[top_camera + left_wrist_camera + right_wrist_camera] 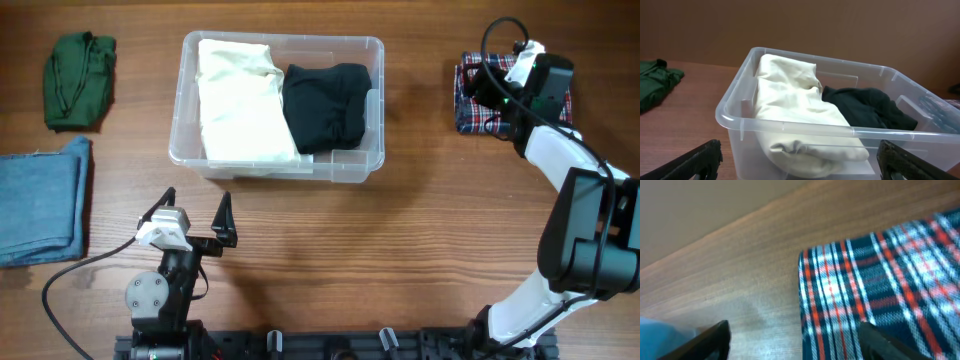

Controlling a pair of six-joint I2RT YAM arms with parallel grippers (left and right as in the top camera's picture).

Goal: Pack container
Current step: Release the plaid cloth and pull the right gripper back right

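Overhead, right end effector (pixel 795 342) hovers spread, empty, above a folded red-and-navy plaid cloth (pixel 890 290) — likely next for the clear rectangular plastic container (pixel 280 38); left end effector (pixel 195 205) gapes empty.

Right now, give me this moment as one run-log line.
container: cream garment, black garment inside | right fingers: open at plaid cloth | left fingers: open, empty, facing container

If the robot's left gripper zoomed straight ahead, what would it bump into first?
Most likely the near wall of the container, straight ahead of the open left gripper. Nothing shows in between.
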